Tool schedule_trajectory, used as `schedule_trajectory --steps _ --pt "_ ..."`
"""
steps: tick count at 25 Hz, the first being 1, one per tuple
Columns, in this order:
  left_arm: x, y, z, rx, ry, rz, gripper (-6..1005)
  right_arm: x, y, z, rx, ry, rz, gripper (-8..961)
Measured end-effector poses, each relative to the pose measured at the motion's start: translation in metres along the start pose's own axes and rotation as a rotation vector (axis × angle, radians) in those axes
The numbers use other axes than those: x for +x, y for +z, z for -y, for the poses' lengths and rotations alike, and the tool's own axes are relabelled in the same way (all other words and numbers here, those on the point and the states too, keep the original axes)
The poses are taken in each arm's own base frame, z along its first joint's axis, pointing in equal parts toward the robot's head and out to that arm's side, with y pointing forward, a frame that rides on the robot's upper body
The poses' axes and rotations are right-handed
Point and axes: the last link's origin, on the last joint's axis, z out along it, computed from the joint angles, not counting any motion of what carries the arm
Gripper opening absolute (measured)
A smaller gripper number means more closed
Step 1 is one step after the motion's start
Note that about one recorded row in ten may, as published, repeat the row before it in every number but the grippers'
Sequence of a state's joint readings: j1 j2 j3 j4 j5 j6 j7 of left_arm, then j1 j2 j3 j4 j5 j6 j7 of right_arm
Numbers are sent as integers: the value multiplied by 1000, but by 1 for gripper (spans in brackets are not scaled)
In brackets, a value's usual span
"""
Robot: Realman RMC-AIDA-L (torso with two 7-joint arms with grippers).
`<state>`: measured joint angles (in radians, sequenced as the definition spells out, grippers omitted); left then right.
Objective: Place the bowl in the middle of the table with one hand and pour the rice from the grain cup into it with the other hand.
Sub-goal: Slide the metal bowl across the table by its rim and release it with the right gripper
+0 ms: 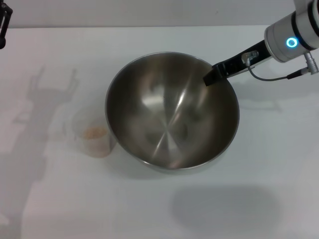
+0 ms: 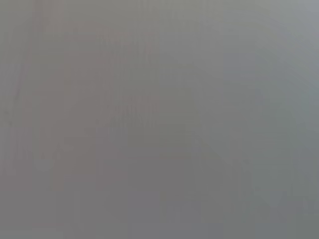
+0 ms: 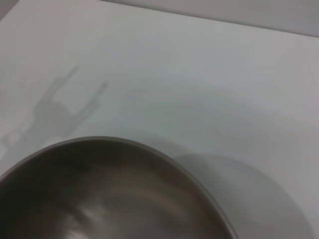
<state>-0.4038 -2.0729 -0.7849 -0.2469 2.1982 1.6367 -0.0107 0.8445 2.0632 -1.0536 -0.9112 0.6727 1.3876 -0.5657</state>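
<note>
The steel bowl [image 1: 172, 112] stands near the middle of the white table [image 1: 259, 164]; its inside is bare. My right gripper [image 1: 213, 75] is at the bowl's far right rim, with one black finger inside the rim, shut on it. The bowl's rim also shows in the right wrist view [image 3: 149, 154]. The clear grain cup [image 1: 94, 135] stands upright just left of the bowl, with a little pale rice [image 1: 94, 132] in its bottom. My left gripper [image 1: 2, 27] is high at the far left corner, away from the cup; its shadow [image 1: 52, 84] shows two prongs apart.
The table's far edge [image 1: 149, 26] runs along the top of the head view. The left wrist view shows only plain grey. A broad shadow [image 1: 224, 209] lies on the table in front of the bowl.
</note>
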Motion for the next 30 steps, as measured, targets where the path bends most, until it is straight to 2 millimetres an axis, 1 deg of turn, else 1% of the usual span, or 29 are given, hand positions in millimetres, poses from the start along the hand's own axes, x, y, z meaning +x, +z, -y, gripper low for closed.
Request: schedule_trajectory --steps 5,11,19,30 --pt "4 -3 2 2 6 -25 818 -3 8 -4 -12 1 -15 33" --pt "6 -5 2 4 7 -35 817 -5 11 -8 -12 -1 -21 33" --pt "9 -8 1 -3 4 -50 817 0 15 -6 -6 15 -49 34" --pt "11 -10 0 -10 4 -63 816 2 16 -3 26 14 -72 35"
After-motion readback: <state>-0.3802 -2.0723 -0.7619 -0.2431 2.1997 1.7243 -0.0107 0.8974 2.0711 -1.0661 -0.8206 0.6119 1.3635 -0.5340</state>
